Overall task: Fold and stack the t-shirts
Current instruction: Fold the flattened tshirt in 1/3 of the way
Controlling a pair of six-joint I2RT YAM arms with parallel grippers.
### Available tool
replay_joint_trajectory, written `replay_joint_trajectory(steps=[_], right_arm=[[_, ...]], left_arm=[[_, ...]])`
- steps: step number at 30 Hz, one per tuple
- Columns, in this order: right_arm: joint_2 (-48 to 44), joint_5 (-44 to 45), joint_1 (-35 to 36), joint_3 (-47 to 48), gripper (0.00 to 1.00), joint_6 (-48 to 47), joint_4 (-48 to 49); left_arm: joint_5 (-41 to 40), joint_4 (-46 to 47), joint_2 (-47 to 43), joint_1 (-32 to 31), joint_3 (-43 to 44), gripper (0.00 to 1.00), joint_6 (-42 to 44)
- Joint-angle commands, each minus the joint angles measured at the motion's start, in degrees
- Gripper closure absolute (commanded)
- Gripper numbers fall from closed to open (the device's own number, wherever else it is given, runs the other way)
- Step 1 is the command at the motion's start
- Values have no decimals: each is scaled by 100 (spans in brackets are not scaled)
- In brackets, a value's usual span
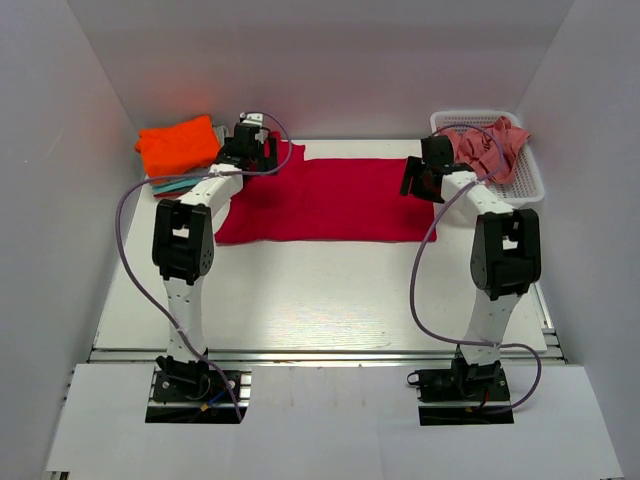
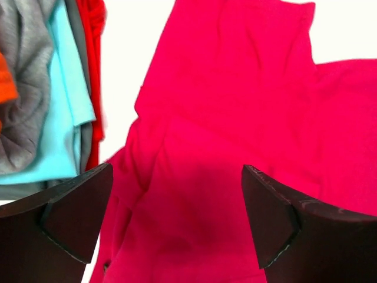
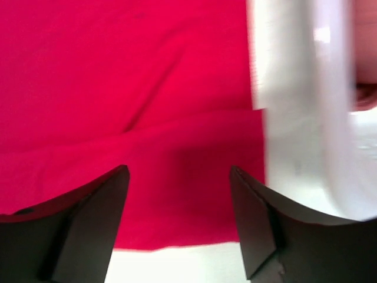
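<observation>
I see the dark red t-shirt [image 1: 330, 200] lying flat on the table [image 1: 320, 300], in the middle and toward the far side. My left claw [image 2: 177, 224] is over its far left corner. The two fingers stand wide apart and hold nothing, and the red cloth lies under them. My right claw [image 3: 179, 224] is over the shirt's right edge, near the white basket [image 1: 533, 170]. Its fingers are apart too, with nothing between them. At the far left sits a pile of shirts. An orange shirt [image 1: 178, 145] is on top, and a grey shirt [image 2: 26, 88], a teal shirt [image 2: 62, 118] and a red shirt [image 2: 94, 35] are in the pile too. A pink shirt [image 1: 490, 145] lies bunched up in the basket at the far right.
</observation>
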Motion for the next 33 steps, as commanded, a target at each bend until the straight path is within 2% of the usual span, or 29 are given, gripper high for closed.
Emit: replay_joint_trajectory(steps=[1, 7, 16, 20, 23, 26, 31, 33], right_arm=[[-550, -895, 107, -325, 25, -266, 524], [-533, -1072, 248, -827, 17, -56, 649], [-85, -835, 195, -1239, 14, 331, 719], [-93, -606, 125, -1679, 14, 621, 719], [-234, -579, 38, -2127, 14, 806, 613], [-567, -658, -68, -2863, 14, 894, 596], [-1822, -1080, -42, -4025, 14, 929, 438], [-2296, -1500, 11, -4588, 14, 938, 368]], left_arm=[[317, -191, -545, -2, -138, 0, -210], [906, -7, -1344, -2, -1832, 0, -798], [889, -121, -1452, -2, -3257, 0, -1546], [441, -612, -1451, 51, -3653, 0, -1802], [265, -841, -1775, 104, -4145, 0, -2011], [177, -1140, -2171, 156, -4690, 0, -2275], [378, -1903, -3443, 156, -5683, 0, -2698], [431, -2220, -3788, 104, -5956, 0, -2969]])
